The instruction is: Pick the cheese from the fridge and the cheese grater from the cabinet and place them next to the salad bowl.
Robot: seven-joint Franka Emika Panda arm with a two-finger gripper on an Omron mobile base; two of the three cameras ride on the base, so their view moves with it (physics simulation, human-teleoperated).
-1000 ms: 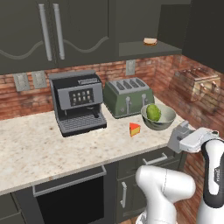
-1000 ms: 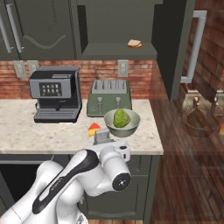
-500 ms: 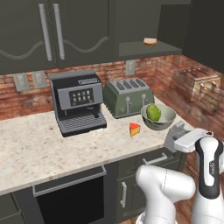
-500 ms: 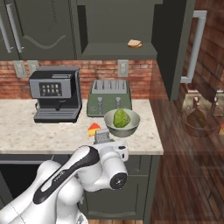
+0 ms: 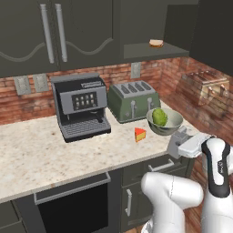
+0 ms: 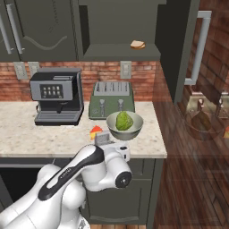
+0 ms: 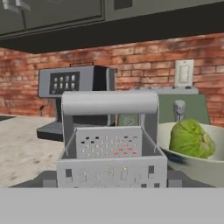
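A: Where the desk (image 5: 41, 154) runs along the brick wall, what stands on it, from the left?

B: The coffee machine (image 5: 81, 106) comes first, then the green toaster (image 5: 133, 101). In front of the toaster lies the cheese (image 5: 140, 134), just left of the salad bowl (image 5: 164, 121), which holds a green lettuce ball.

A: And the cheese grater?

B: The cheese grater (image 7: 109, 140) sits upright in the pincer (image 5: 182, 144), its handle on top, at the desk's front edge just before the bowl. The pincer's jaws stand wide, clamped on the grater's sides.

A: Above?

B: The cabinet (image 5: 54, 32) has its doors closed. To its right, a tan bread piece (image 5: 156, 43) lies on an open shelf (image 5: 150, 51).
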